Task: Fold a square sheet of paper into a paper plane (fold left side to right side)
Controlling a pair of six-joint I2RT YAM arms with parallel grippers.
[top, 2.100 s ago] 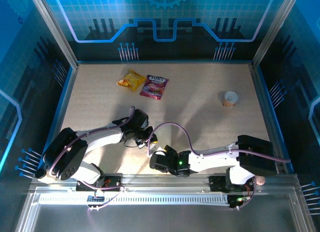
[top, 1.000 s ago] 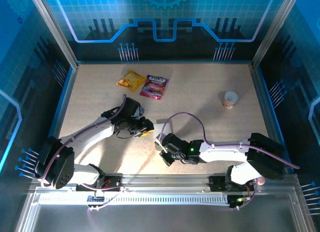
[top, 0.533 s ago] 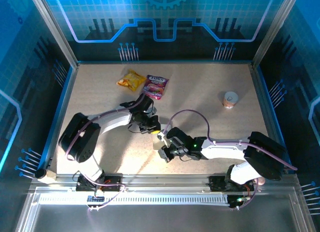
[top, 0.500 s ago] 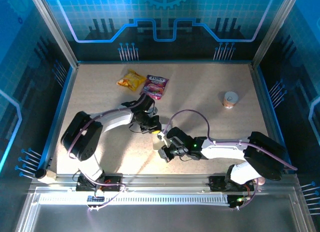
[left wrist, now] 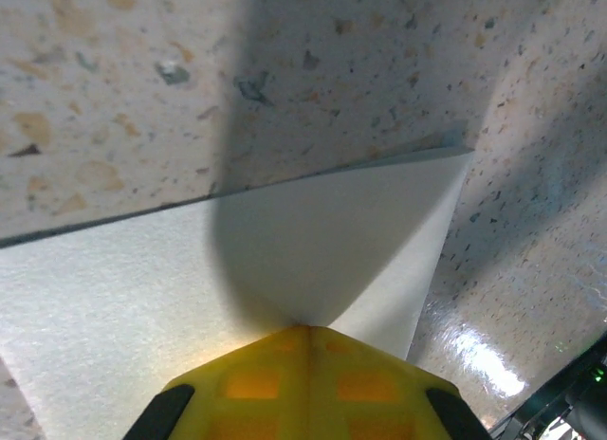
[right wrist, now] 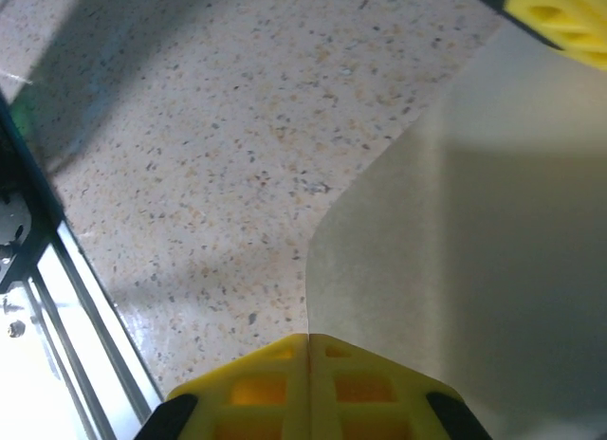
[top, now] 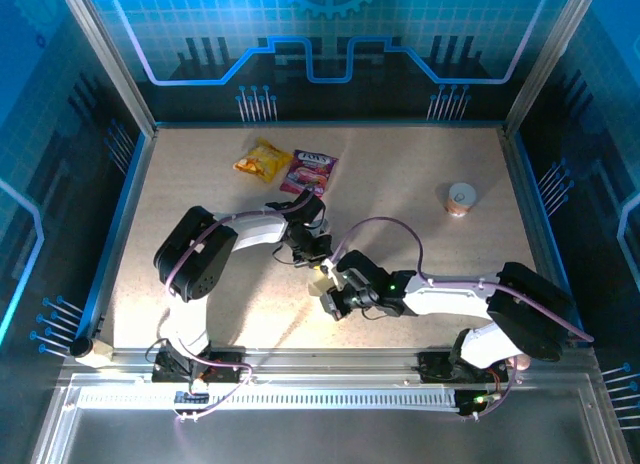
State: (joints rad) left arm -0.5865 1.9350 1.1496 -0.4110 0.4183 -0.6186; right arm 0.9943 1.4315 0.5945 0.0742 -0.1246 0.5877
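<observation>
Nearest the arms' bases, the right gripper (right wrist: 308,340) has its yellow fingers pressed together on the near edge of the square sheet of paper (right wrist: 474,231). In the right wrist view the sheet sweeps up and away to the right, its free edge curling in a soft bow above the speckled table (right wrist: 237,127). Beyond it, at the far side of the same sheet, the left gripper (left wrist: 308,328) is likewise clamped tight. The white paper runs straight into the seam between its fingers, and one of the sheet's corners juts just past them over the tabletop. From above, the two grippers stand close together near the middle of the table, the left one just beyond the right. The paper spans the short gap between them, largely covered by the arms. The sheet thus lies ahead of each gripper and toward the other, so the fold appears to turn on which end travels. Judged from the task, the right arm, holding the nearer side, looks placed to carry its edge across toward the left gripper's side while the left one anchors. No crease can be made out, and the fold seems barely begun. Farther back, well apart from the work, a yellow snack packet (top: 262,161) and a pink snack packet (top: 309,172) lie just beside each other, with a small white cup (top: 461,197) toward the far right.
</observation>
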